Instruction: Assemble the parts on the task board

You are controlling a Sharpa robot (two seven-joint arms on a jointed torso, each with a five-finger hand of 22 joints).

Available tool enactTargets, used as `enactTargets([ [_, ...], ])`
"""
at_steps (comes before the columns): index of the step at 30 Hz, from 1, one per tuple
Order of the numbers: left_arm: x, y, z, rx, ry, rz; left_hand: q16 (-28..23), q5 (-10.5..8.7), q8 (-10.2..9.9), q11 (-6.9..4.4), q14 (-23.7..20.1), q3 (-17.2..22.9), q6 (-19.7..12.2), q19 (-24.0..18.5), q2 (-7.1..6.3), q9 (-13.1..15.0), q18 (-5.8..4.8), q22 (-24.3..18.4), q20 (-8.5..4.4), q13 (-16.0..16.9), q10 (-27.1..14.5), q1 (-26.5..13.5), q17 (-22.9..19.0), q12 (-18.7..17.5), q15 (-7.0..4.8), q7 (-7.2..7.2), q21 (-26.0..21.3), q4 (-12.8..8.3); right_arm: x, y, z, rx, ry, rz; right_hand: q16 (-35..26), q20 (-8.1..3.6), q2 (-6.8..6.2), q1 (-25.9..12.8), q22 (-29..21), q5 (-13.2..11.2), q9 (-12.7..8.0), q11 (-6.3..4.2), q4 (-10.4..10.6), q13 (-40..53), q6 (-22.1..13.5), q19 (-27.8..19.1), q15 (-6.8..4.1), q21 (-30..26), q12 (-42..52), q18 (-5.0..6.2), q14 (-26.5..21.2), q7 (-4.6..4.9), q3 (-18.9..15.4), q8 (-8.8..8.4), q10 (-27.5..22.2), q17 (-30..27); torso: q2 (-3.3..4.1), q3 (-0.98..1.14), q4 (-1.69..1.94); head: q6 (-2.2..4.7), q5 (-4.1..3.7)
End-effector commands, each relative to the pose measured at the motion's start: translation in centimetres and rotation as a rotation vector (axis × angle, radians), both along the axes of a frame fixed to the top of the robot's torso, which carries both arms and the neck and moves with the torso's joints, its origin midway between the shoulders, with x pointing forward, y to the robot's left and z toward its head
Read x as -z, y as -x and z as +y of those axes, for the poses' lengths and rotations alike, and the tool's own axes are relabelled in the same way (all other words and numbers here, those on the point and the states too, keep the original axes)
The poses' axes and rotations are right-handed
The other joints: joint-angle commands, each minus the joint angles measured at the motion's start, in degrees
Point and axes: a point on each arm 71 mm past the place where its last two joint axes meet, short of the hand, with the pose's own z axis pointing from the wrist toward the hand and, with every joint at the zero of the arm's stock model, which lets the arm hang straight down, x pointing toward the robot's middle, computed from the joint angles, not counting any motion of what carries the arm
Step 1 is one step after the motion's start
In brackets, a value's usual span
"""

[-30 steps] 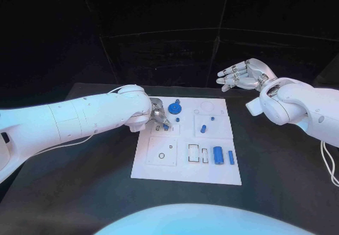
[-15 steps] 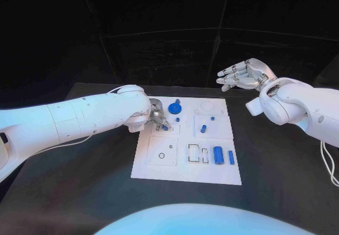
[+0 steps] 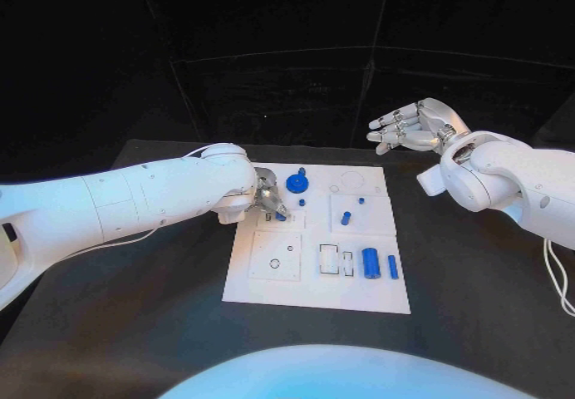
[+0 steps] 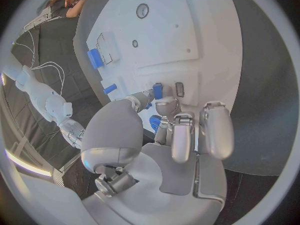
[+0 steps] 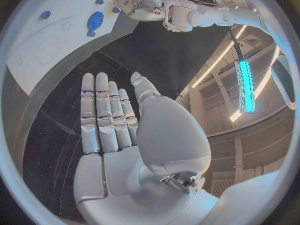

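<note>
The white task board point(image 3: 360, 287) lies in the middle of the black table. My left hand point(image 3: 266, 199) hovers low over its upper left part and pinches a small blue peg point(image 4: 157, 90) between thumb and a finger, beside a small slot point(image 4: 179, 89). A blue gear point(image 3: 297, 183) sits just beyond that hand. On the board also lie a blue cylinder point(image 3: 371, 263), a thin blue bar point(image 3: 392, 267) and a short blue peg point(image 3: 345, 219). My right hand point(image 3: 411, 126) is raised past the board's far right corner, fingers close together, holding nothing.
The board has several empty recesses, among them a round outline point(image 3: 355, 179) at the far side and rectangular slots point(image 3: 328, 259) near the cylinder. Black table surface point(image 3: 132, 316) surrounds the board. A white cable point(image 3: 553, 274) hangs off my right arm.
</note>
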Motion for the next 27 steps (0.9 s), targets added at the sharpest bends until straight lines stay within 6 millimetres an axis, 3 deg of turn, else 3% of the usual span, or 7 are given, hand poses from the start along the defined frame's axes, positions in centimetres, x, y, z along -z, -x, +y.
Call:
enactTargets([
  [1, 0.32, 0.14, 0.06, 0.010, -0.030, 0.023, 0.4, 0.07, 0.5, -0.10, 6.1, 7.4, 0.0, 0.3, -0.13, 0.1, -0.25, 0.1, -0.13, 0.1, 0.4, -1.1, 15.1, 0.4, -0.21, -0.67, 0.3, -7.1, -0.22, -0.02, 0.13, -0.005, -0.007, -0.010, -0.2, 0.14, 0.09, -0.4, -0.1, 0.3, -0.1, 0.18, 0.0, -0.1, -0.3, 0.4, 0.45, -0.3, -0.3, 0.65, 0.0, 0.05, -0.1, -0.27, 0.0, -0.1, -0.01, 0.00, -0.02, 0.06, -0.04],
  [6, 0.36, 0.02, -0.06, 0.005, -0.023, 0.031, 0.4, -0.23, 0.8, -0.07, 6.1, 3.6, 0.7, 0.4, 0.20, 0.1, -0.33, 0.5, -0.19, 0.4, 0.4, -6.2, 15.1, 0.9, -0.20, -0.69, 0.5, -2.7, -0.21, -0.02, 0.18, -0.006, -0.007, -0.010, -0.2, 0.14, 0.09, -0.4, -0.1, 0.3, -0.1, 0.18, 0.0, -0.1, -0.3, 0.4, 0.45, -0.3, -0.3, 0.65, 0.0, 0.05, -0.1, -0.27, 0.0, -0.1, -0.03, 0.00, -0.01, 0.09, 0.00],
  [10, 0.38, -0.09, -0.16, 0.002, -0.021, 0.032, 0.4, -0.37, 0.9, -0.09, 6.1, 0.2, 1.1, 0.5, -0.03, 0.1, -0.35, 0.6, -0.18, 0.7, 0.5, -8.9, 15.1, 1.3, -0.22, -0.73, 0.5, -0.4, -0.21, -0.02, 0.21, -0.007, -0.008, -0.010, -0.2, 0.14, 0.11, -0.4, -0.1, 0.3, -0.1, 0.18, 0.0, -0.1, -0.3, 0.4, 0.45, -0.3, -0.3, 0.66, 0.0, 0.05, -0.1, -0.25, 0.0, -0.1, -0.01, -0.02, 0.02, 0.10, -0.06],
  [27, 0.42, -0.48, -0.54, -0.005, -0.019, 0.029, 0.4, -0.36, 1.1, -0.26, 6.1, -9.5, 1.6, 0.6, 0.49, -0.1, -0.39, 1.1, -0.37, 1.4, 0.3, -9.8, 15.1, 2.3, -0.40, -0.94, 0.6, 2.3, -0.21, -0.03, 0.34, -0.010, -0.008, -0.010, -0.3, 0.16, 0.11, -0.5, -0.2, 0.3, -0.1, 0.20, 0.1, -0.2, -0.3, 0.4, 0.47, -0.4, -0.3, 0.66, 0.0, 0.06, -0.1, -0.23, 0.0, -0.1, 0.01, 0.00, 0.00, -0.02, -0.18],
])
